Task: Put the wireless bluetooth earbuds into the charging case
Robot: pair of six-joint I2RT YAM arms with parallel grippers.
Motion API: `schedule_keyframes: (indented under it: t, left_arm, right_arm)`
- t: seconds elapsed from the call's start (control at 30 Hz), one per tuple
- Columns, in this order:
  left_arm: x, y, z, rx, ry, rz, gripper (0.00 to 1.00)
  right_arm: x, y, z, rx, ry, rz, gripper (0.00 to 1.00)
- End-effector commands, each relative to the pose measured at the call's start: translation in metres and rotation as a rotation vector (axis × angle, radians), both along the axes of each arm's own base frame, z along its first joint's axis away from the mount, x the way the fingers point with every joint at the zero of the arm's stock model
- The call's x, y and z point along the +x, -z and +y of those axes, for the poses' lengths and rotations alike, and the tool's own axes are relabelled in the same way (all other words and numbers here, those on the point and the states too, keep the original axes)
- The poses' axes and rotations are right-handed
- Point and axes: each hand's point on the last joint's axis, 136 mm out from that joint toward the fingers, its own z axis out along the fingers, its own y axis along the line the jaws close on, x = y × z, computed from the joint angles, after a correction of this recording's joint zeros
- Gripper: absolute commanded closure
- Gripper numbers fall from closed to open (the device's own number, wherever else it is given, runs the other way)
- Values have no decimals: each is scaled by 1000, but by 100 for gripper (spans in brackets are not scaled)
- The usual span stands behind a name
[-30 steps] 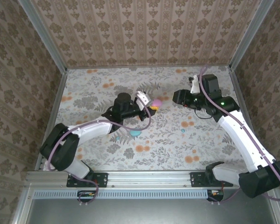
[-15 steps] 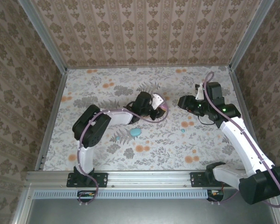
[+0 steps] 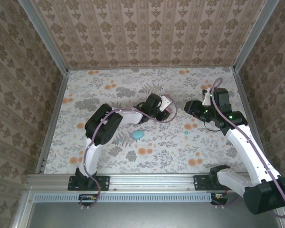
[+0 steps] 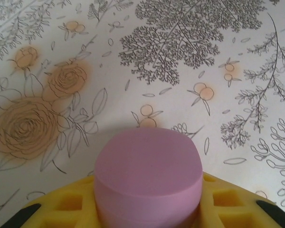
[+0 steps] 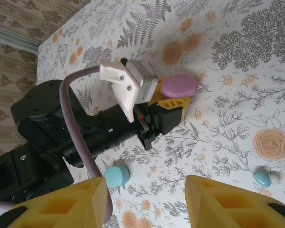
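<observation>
Inside left hand [image 4: 148, 211], pink case [image 4: 147, 164], clamped

The left arm [image 3: 128, 116] is lying across the middle of the tabletop [image 3: 85, 92]. Its tool [image 3: 168, 109] is gripping the pink case [image 5: 179, 84] and blocking the straight way at 9 o'clock of the right tool [image 3: 187, 106], whose jaws are standing apart and empty. A teal case [image 3: 138, 134] is sitting at 6 o'clock of that arm, and a teal earbud [image 3: 185, 133] at 6 o'clock of the right tool. Bare tabletop is lying free toward 12 and 9 o'clock, where patterned walls [image 3: 147, 33] are closing it in.
</observation>
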Motion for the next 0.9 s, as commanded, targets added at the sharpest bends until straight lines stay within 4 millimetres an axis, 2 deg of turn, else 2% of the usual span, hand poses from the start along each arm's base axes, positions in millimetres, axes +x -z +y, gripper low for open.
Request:
schedule_keyframes:
  t: [0.0,0.23,0.47,0.73,0.87]
  left_arm:
    - [-4,17,7,50,-24,31,61]
    - [-11,28,20,88,-20,24,57]
    - [-11,17,31,81,-27,-7,49]
    - [-6,-5,57,88,-77,-60,44]
    - [-15,-39,65,35,-60,-113,43]
  right_arm:
    - [-3,-1,0,29,12,-5,51]
    - [-4,3,-1,26,12,4,51]
    - [-2,7,0,30,11,16,51]
    - [0,14,2,28,-1,38,51]
    - [4,23,7,31,-25,70,51]
